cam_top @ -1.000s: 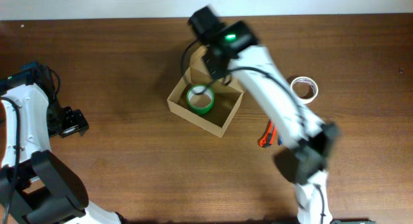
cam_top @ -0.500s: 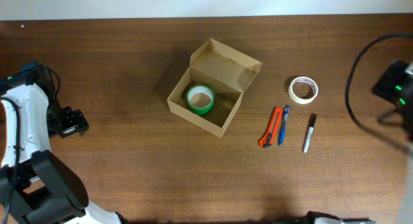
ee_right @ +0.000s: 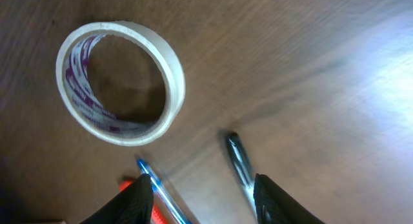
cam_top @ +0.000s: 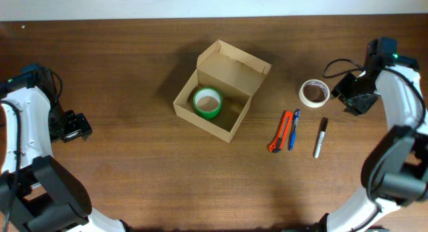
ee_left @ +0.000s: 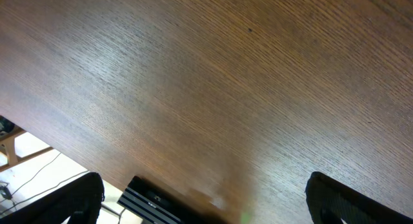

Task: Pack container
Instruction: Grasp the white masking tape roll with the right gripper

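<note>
We note the box (cam_top: 233,71) open, green tape (cam_top: 208,103) inside. Right gripper (ee_right: 203,198) sits to its right, left gripper (ee_left: 203,201) far left. Both have jaws apart.

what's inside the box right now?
A green tape roll lies flat inside the open container; the rest of the floor shows bare cardboard. The floor under the roll's band is covered.

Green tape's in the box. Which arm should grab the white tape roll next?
Right. The right gripper hovers open just beside the white tape roll, on the right side of the cardboard box. The left gripper sits far off on the box's other side.
</note>
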